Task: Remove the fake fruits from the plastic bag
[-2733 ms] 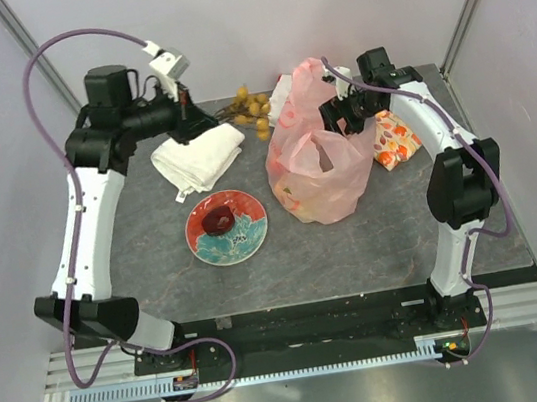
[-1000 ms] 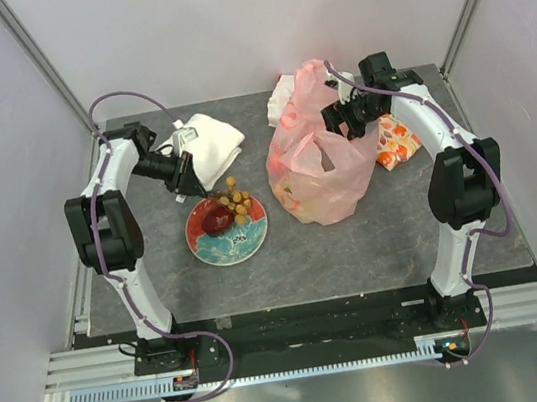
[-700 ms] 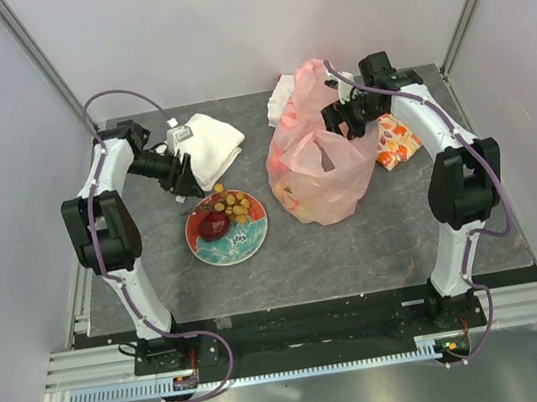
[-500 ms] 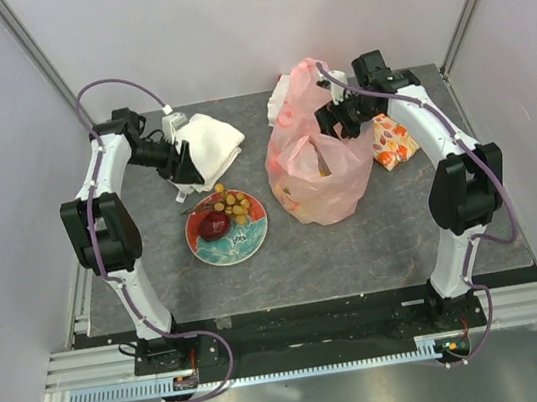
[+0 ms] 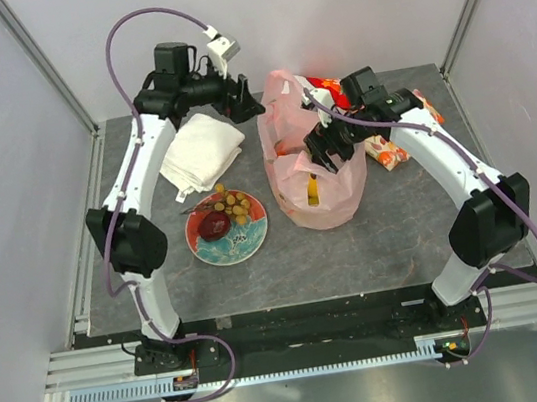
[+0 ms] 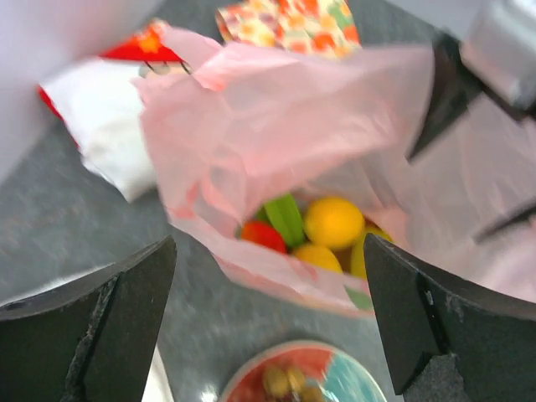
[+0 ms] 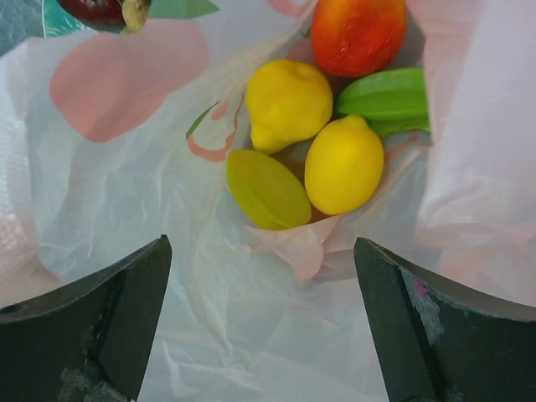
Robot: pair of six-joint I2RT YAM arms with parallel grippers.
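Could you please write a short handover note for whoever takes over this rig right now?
Left gripper: open, empty, raised near the far-left edge of the plastic bag.
Right gripper: open, empty, over the bag's mouth.
Done: dark red plum and grape bunch lie on the red plate.
Left: a red-orange fruit, two yellow fruits, a green piece and a yellow-green piece sit in the bag; lift them out.

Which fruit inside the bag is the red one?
The round apple in the pink bag. It is red and orange, while the yellow fruits and the green piece beside it are not.
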